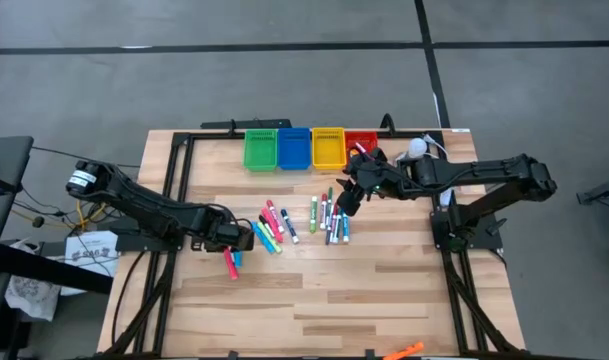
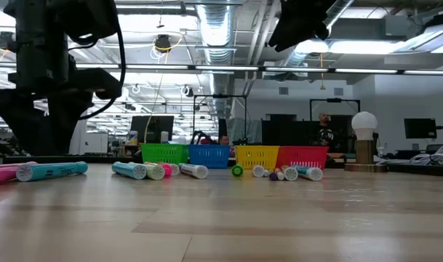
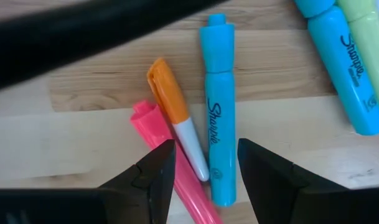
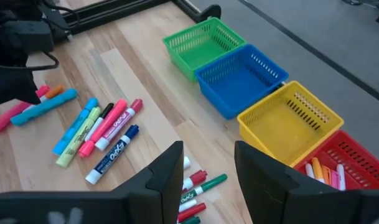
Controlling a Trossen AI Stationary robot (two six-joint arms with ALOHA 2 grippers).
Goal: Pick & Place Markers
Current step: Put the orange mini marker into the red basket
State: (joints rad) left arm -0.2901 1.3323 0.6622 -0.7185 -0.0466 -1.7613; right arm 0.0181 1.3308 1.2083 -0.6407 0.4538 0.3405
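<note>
While markers (image 1: 329,218) lie scattered, left pincer (image 3: 205,165) open above three, right pincer (image 4: 208,165) open, empty, bins (image 1: 310,148) beyond.

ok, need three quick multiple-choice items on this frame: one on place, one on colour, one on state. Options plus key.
1. Which bin already holds markers?
A. green bin
B. blue bin
C. red bin

2. What colour is the cap of the white-bodied marker under the left claw?
A. orange
B. green
C. black

3. How is the right claw?
A. shut on a marker
B. open and holding nothing
C. resting inside the yellow bin

Key:
1 C, the right wrist view shows markers lying in the red bin, the green bin and blue bin bare.
2 A, orange cap beside the cyan marker, left claw above.
3 B, right claw fingers apart, nothing between.
</note>
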